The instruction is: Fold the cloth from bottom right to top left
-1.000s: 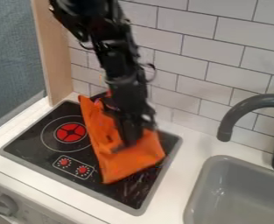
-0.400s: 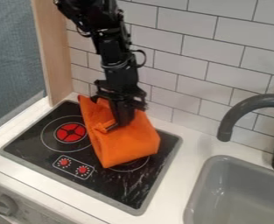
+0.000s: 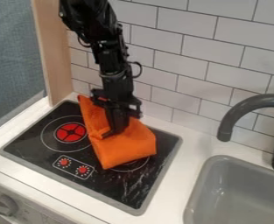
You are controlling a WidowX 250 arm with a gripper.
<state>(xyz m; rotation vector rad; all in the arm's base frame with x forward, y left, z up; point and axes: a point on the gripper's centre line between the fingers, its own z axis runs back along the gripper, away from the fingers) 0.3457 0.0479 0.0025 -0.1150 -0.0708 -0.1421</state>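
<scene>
We record the orange cloth [image 3: 130,148] partly folded on the cooktop [image 3: 36,127], beside the red burner [image 3: 70,132]. We observe the gripper [image 3: 112,130] pointing down at the cloth; we cannot tell whether it is wide, narrow or pinching fabric.

A smooth white countertop [image 3: 191,151] is running from the left edge toward the lower right, holding a square black glass cooktop [image 3: 133,188] with a grey rim at left of centre, where a folded orange fabric cloth [image 3: 124,151] is lying, and a grey rounded sink [image 3: 238,192] at lower right.
</scene>
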